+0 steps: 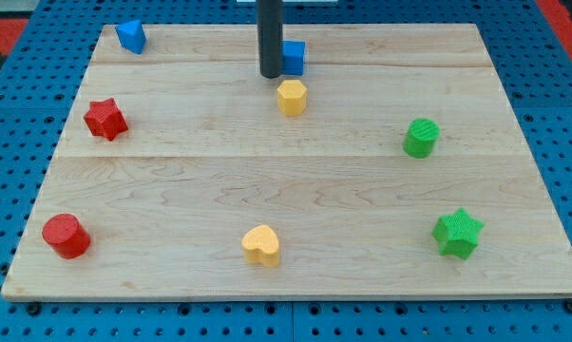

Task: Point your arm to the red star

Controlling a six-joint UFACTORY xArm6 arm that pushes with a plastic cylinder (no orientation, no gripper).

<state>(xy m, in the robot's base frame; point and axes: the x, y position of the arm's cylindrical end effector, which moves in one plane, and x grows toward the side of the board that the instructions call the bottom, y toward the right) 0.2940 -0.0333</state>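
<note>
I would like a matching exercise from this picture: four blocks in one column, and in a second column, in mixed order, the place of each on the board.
Blocks:
1. red star
2. yellow heart
3. green star
4. blue cube

Places:
A. near the view's bottom edge, about the middle
B. at the view's left, upper half of the board
C. at the view's top, just right of my tip
D. at the view's lower right

Pairs: 1-B, 2-A, 3-D, 4-C
</note>
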